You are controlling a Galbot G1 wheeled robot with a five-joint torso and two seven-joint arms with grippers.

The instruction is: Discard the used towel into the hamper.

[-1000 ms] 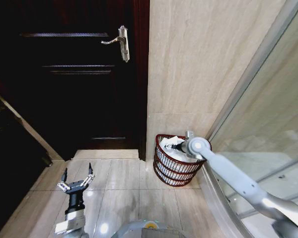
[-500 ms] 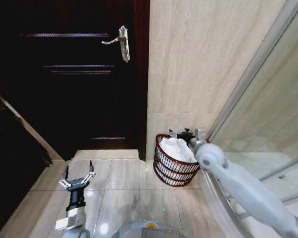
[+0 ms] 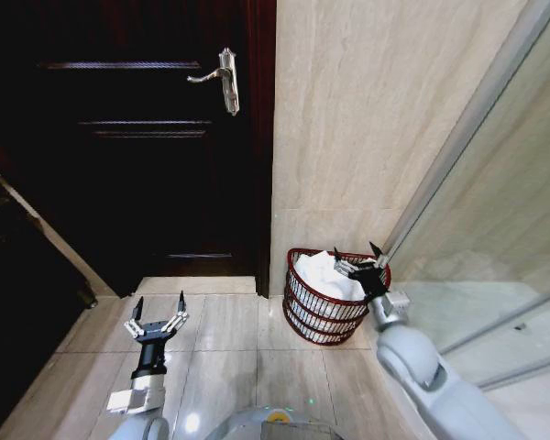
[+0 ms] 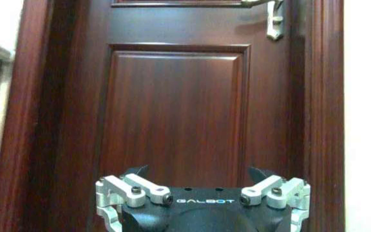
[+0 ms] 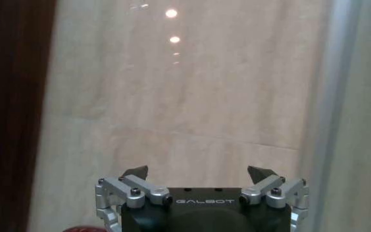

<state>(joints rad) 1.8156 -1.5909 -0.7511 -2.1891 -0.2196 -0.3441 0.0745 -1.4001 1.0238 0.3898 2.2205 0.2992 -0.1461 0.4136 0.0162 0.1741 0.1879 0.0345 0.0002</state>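
- Standing against the beige tiled wall point(image 3: 348, 137) in the corner beside the dark wooden door point(image 3: 147, 165), the hamper point(image 3: 313, 316) sits on the floor point(image 3: 229, 339) with a white towel point(image 3: 323, 272) heaped inside it, the cloth reaching up to the rim
- The right gripper point(image 3: 359, 260) hangs above the hamper's rim on the side nearest the glass shower screen point(image 3: 495, 238), its fingers spread wide with nothing between them and not touching the towel
- The right wrist view has the same gripper point(image 5: 198, 173) facing the beige wall, jaws wide apart and empty, with a sliver of the hamper's reddish rim point(image 5: 82, 228) at the lower edge
- The left gripper point(image 3: 157, 317) is held low over the floor tiles in front of the door, well apart from the hamper, fingers splayed and empty
- The left wrist view shows that gripper point(image 4: 198, 173) pointed at the door's panel, the metal door handle point(image 4: 272, 19) above it
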